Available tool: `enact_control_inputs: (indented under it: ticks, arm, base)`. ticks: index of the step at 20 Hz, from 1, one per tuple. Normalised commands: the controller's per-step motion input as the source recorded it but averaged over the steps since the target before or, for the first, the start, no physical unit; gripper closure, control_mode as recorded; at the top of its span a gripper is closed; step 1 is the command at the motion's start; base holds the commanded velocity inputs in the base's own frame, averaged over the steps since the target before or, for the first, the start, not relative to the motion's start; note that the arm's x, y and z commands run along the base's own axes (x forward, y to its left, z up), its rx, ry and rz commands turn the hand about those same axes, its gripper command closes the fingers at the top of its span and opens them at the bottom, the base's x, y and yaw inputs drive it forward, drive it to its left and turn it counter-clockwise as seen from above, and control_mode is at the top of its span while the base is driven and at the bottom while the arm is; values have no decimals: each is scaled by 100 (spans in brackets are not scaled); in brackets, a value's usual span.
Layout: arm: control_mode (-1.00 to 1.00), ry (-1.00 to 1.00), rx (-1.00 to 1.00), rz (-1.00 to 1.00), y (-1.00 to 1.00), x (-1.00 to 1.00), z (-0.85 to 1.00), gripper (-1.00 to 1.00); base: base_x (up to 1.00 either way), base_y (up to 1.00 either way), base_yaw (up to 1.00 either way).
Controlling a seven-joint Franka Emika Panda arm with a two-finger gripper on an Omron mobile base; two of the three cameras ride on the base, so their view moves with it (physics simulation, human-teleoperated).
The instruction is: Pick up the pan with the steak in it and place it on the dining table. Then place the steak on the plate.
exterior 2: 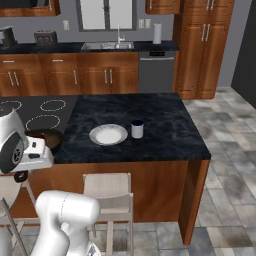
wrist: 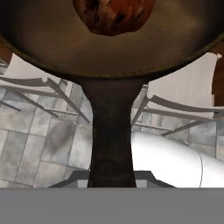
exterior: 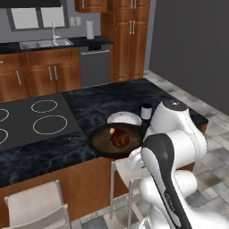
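Note:
The dark pan [exterior: 99,142] is at the front edge of the dining table [exterior: 112,96], left of and in front of the white plate [exterior: 124,118]. The reddish-brown steak [exterior: 120,137] lies in it beside a tiny yellowish bit. In the hand view the pan [wrist: 109,48] with the steak [wrist: 113,13] is close up, and its black handle [wrist: 111,131] runs straight down into my gripper [wrist: 111,181], which is shut on it. Below the handle I see chairs and floor. From the right, the pan [exterior 2: 49,137] pokes out behind my hand, with the plate [exterior 2: 108,134] further right.
A small dark-and-white cup [exterior: 146,111] stands just right of the plate. The grey cooktop [exterior: 31,120] with white rings fills the table's left part. White chairs [exterior: 36,208] [exterior 2: 107,187] stand under the front edge. My own arm hides part of the table's front edge.

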Motion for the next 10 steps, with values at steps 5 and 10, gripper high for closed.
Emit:
enact_control_inputs:
  ticks: [5,10]
  arm:
    - [-100,1,0,1,41,42,-45,100]
    - [-100,0,0,0,30,46,-41,100]
  base:
    - [0,0,0]
    - [0,0,0]
